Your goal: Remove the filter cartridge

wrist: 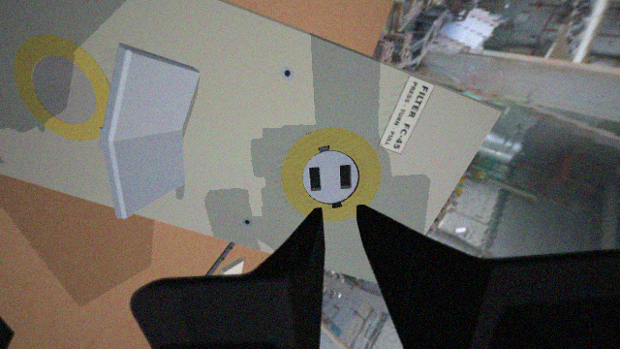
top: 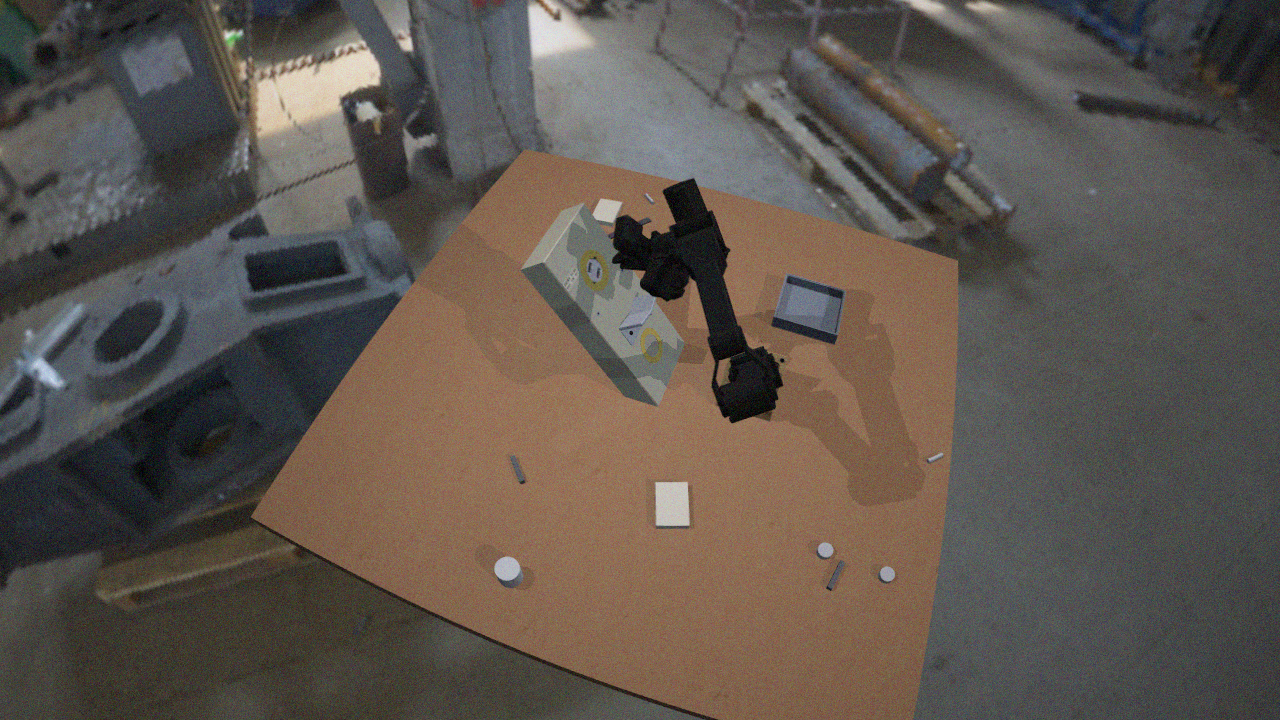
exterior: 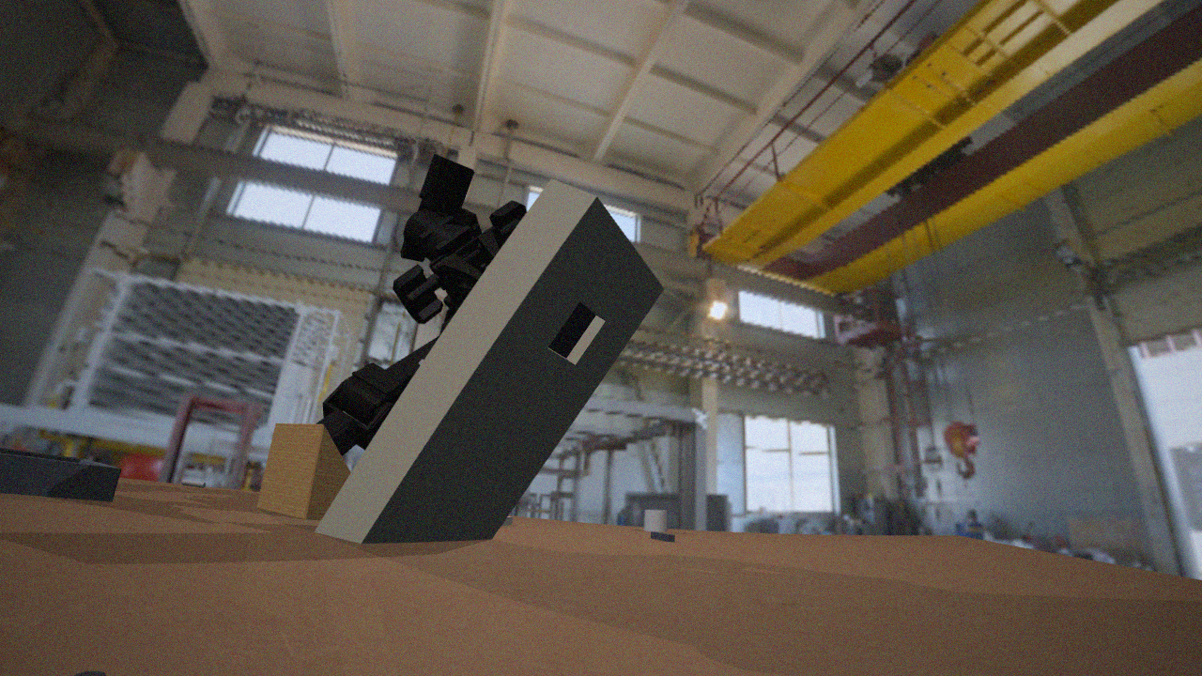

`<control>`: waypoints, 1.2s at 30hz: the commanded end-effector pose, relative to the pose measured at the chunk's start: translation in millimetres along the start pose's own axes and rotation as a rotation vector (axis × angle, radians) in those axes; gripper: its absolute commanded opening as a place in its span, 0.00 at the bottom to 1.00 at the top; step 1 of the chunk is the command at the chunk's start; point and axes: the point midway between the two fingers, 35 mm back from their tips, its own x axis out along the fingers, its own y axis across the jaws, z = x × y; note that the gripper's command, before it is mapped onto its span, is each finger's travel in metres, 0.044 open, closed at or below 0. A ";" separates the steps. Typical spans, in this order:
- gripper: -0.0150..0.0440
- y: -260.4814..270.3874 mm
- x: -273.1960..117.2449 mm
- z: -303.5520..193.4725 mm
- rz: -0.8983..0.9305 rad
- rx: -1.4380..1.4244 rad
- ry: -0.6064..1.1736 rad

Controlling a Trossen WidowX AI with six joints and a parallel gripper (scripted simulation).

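Observation:
The round, pale filter cartridge (top: 594, 269) (wrist: 330, 176) sits in the tilted service panel (top: 554, 237) (exterior: 504, 420) (wrist: 232, 97) inside a yellow ring. In the wrist view its two dark slots stand side by side, nearly upright, with small notches at the hole's upper and lower edges. My gripper (wrist: 339, 213) is open by a narrow gap, with nothing between the fingertips. In that view the tips appear just below the cartridge, over the ring's lower part; their distance from the face is hard to tell. The grey tray (top: 803, 332) (exterior: 54, 476) stands on the table, empty.
A bent grey guard plate (top: 637, 311) (wrist: 150, 107) sticks out of the panel beside a second yellow ring (wrist: 22, 78). A wooden block (exterior: 289, 470) stands by the panel's foot. A cream block (top: 672, 504) and a white cylinder (top: 507, 569) are on the table.

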 end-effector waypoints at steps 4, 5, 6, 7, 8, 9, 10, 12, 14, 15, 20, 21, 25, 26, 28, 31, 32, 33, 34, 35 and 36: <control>0.41 1.1 12.0 -1.5 0.005 0.003 0.002; 0.41 1.2 13.6 -1.6 0.005 0.003 0.002; 0.41 1.2 15.2 -1.7 0.005 0.003 0.002; 0.41 1.2 16.9 -1.7 0.005 0.003 0.002; 0.41 1.2 18.5 -1.8 0.005 0.003 0.002; 0.41 1.1 20.1 -1.8 0.005 0.003 0.002; 0.41 1.1 21.7 -1.8 0.005 0.003 0.002; 0.41 1.0 25.0 -1.7 0.005 0.003 0.002; 0.41 0.9 28.2 -1.6 0.005 0.003 0.002; 0.41 0.9 29.8 -1.5 0.004 0.003 0.002; 0.41 0.4 37.8 -0.8 0.002 0.003 0.001; 0.41 0.3 39.4 -0.6 0.001 0.003 0.001; 0.41 -0.3 45.7 0.4 -0.003 0.003 0.000; 0.41 -0.4 47.3 0.7 -0.004 0.003 0.000; 0.41 -0.6 49.3 1.1 -0.005 0.004 0.000; 0.41 -0.7 49.5 1.2 -0.005 0.004 0.000; 0.41 -0.6 49.5 1.1 -0.005 0.004 0.000; 0.41 -0.6 49.5 0.9 -0.005 0.004 0.000; 0.41 -0.5 49.5 0.8 -0.005 0.004 0.000; 0.41 -0.5 49.5 0.7 -0.005 0.004 0.000; 0.41 -0.5 49.5 0.6 -0.005 0.004 0.000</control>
